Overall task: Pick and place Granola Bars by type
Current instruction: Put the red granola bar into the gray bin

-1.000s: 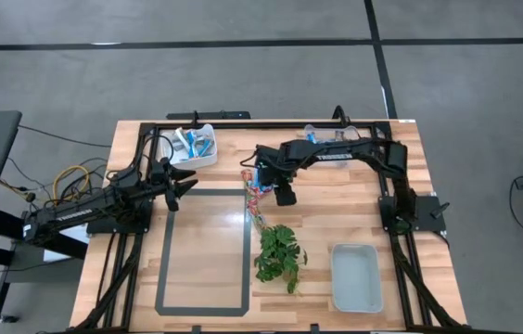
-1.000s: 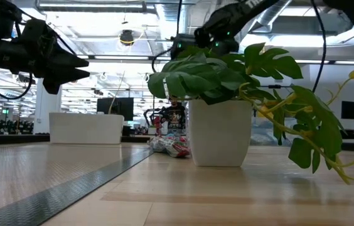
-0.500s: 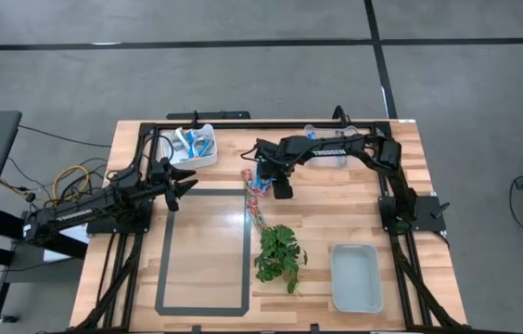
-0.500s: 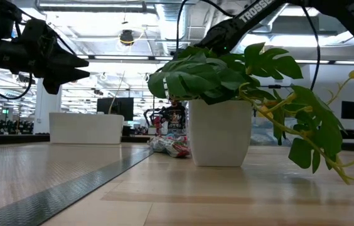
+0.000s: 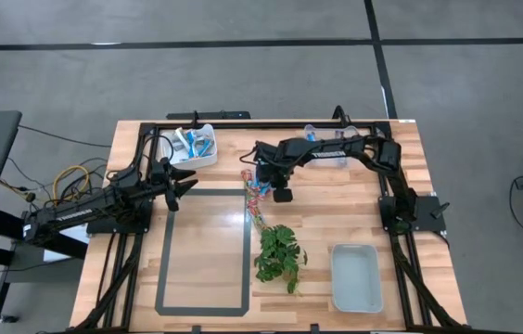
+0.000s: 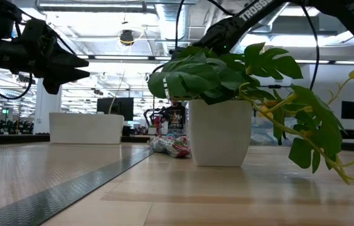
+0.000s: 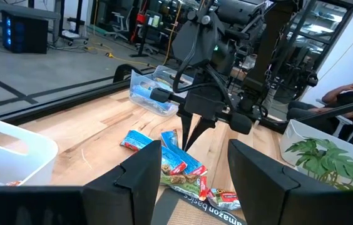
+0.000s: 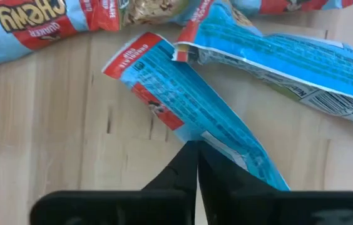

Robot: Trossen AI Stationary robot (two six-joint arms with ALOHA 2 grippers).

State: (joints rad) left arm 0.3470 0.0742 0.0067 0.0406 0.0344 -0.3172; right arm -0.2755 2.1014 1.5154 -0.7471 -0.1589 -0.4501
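At the middle of the wooden surface (image 5: 336, 209), the right end effector (image 8: 196, 164) is seen closed and empty at the long side of a blue granola bar (image 8: 189, 112) lying in the loose pile of granola bars (image 5: 257, 193), beside a second blue bar (image 8: 283, 53) and a red-wrapped bar (image 8: 57, 19). A thin pinch is judged liable to slip on the glossy wrapper, or to drag a touching neighbour along when lifted. A potted plant (image 5: 278, 252) sits just nearer the front edge, with an empty white tray (image 5: 355, 276) toward the front right corner. The left end effector (image 5: 184, 184) is held spread and empty above the left side. At the back edge are set a white bin (image 5: 197, 147) with sorted bars and a clear bin (image 7: 154, 90). Beyond lies a workshop, where a seated person (image 7: 345, 100) is visible.
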